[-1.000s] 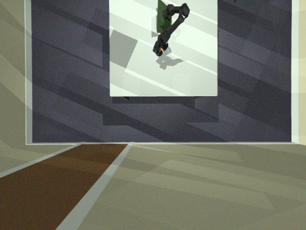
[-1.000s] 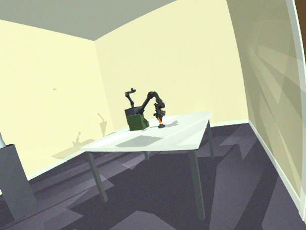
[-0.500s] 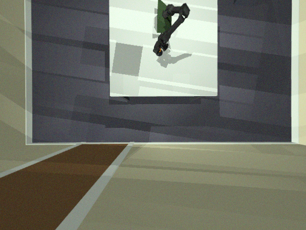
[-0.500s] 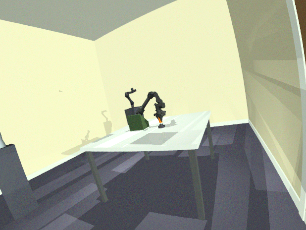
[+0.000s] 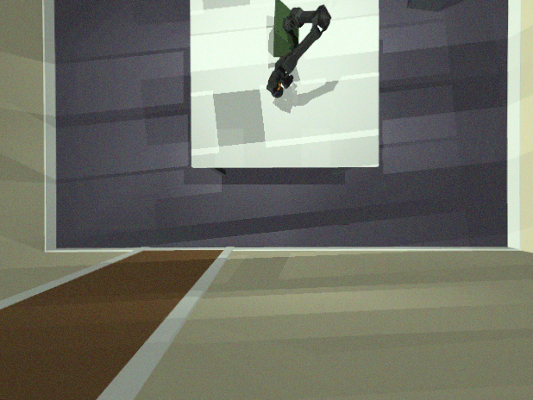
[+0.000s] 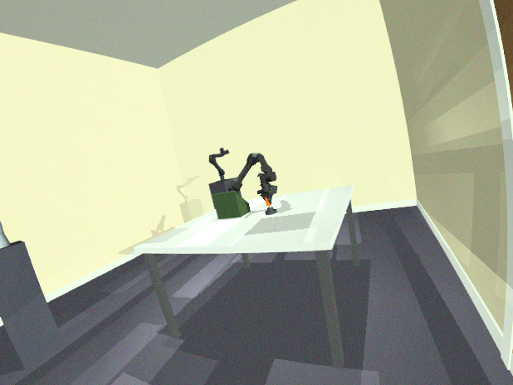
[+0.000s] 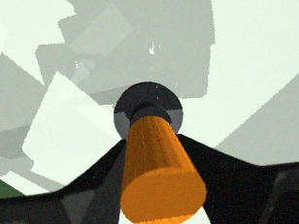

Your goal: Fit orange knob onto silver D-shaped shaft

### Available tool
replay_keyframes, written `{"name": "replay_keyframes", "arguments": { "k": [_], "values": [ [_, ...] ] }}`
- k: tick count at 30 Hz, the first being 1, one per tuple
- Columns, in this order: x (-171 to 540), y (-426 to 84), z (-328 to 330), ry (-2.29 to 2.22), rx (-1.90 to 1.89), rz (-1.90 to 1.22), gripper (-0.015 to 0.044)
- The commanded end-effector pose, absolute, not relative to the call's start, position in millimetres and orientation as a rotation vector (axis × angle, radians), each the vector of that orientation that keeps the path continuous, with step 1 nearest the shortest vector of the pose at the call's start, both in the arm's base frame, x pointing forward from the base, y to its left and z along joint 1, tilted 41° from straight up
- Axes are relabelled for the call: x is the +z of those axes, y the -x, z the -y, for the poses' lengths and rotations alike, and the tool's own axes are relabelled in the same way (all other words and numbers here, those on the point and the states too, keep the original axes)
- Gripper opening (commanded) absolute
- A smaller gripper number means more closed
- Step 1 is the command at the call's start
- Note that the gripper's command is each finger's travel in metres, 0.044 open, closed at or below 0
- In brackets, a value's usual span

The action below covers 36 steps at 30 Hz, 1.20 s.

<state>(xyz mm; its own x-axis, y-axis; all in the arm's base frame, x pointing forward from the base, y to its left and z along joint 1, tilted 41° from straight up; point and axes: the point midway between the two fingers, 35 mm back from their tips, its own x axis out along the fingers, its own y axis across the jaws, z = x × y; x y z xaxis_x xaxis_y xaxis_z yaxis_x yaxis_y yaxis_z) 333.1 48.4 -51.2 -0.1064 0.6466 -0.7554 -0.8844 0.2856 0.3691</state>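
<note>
The orange knob is a long ribbed cylinder. My gripper is shut on it, with a black finger on each side in the wrist view. The dark round pedestal stands on the white table, directly below the knob's far end. In the wrist view that end overlaps the pedestal's raised dark centre. The silver shaft and the knob's hole are hidden, and I cannot tell whether a small gap remains between knob and pedestal. The knob looks slightly tilted in the exterior view.
The white table bears the arm's dark green base block. Behind it in the exterior camera stands a grey block with a small dark arm-like shape on top. Shadows cross the table.
</note>
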Motion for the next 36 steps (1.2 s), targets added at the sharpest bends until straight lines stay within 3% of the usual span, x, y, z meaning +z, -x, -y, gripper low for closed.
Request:
{"name": "replay_keyframes", "arguments": {
  "k": [1, 36],
  "values": [
    [-50.8, -332.2, -44.9, 0.293, 1.317, -1.042, 0.0000],
    [-49.3, -337.4, -46.7, 0.293, 1.317, -1.042, 0.0000]
  ]
}}
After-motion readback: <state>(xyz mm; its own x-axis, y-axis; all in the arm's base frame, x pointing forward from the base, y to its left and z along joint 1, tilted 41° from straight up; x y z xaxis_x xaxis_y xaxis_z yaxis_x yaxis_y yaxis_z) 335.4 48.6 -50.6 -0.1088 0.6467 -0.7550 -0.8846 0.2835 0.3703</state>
